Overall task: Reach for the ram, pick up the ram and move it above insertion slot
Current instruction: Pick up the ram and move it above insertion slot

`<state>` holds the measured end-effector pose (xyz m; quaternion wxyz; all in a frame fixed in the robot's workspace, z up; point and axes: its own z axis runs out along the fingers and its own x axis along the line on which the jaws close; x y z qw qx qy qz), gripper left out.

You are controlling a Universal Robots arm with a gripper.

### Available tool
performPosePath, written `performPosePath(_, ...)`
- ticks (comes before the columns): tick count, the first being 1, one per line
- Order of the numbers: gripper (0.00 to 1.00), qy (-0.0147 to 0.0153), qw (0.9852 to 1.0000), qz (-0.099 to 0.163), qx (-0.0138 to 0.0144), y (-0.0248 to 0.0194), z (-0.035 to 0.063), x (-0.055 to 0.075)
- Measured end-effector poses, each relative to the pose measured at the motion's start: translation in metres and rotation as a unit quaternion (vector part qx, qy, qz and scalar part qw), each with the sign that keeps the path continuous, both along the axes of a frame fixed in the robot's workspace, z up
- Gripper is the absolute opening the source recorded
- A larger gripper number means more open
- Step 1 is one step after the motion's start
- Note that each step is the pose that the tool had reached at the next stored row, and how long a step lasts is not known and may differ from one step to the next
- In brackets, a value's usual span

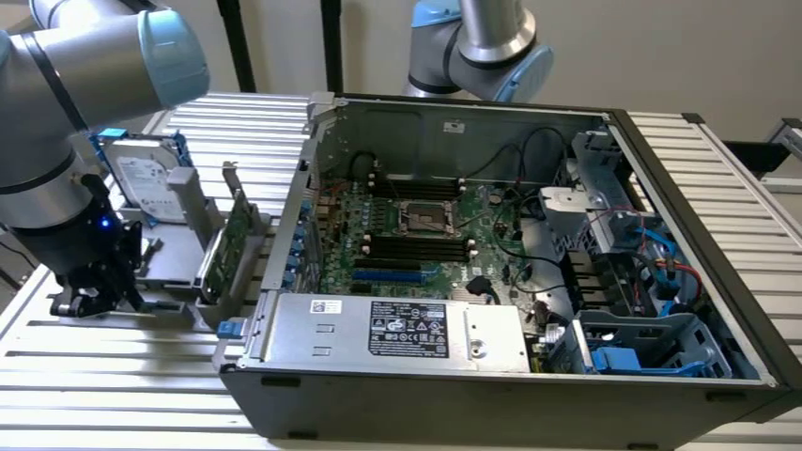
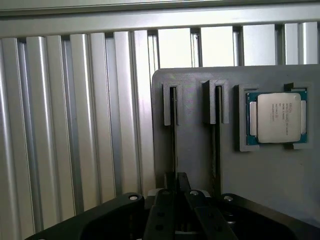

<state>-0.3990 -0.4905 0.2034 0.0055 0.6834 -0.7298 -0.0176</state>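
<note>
The ram (image 2: 173, 131) stands on edge in a narrow groove of a grey holder (image 2: 195, 150), seen as a thin dark line. My gripper (image 2: 176, 182) sits right over it, fingers drawn together. A second thin stick (image 2: 216, 145) stands in the neighbouring groove. In the exterior view my gripper (image 1: 94, 293) is low over the holder (image 1: 169, 272), at the exterior view's left of the open computer case. The insertion slot (image 1: 414, 248) is one of several parallel black strips on the motherboard, below the processor socket (image 1: 423, 218).
A processor chip (image 2: 277, 117) lies in a recess of the holder. A bigger green card with a metal bracket (image 1: 225, 246) and a hard drive (image 1: 141, 174) stand between my gripper and the case wall (image 1: 291, 225). A short blue slot (image 1: 386, 277) and cables (image 1: 527, 202) lie near the black strips.
</note>
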Motion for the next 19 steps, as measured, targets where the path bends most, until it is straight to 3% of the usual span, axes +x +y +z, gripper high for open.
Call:
performPosePath(8, 0.13, 0.0004, 1.0000, 0.000, 0.0000, 0.0000, 0.0178, 0.000)
performPosePath(19, 0.13, 0.0047, 1.0000, 0.000, 0.0000, -0.0001, 0.0668, 0.006)
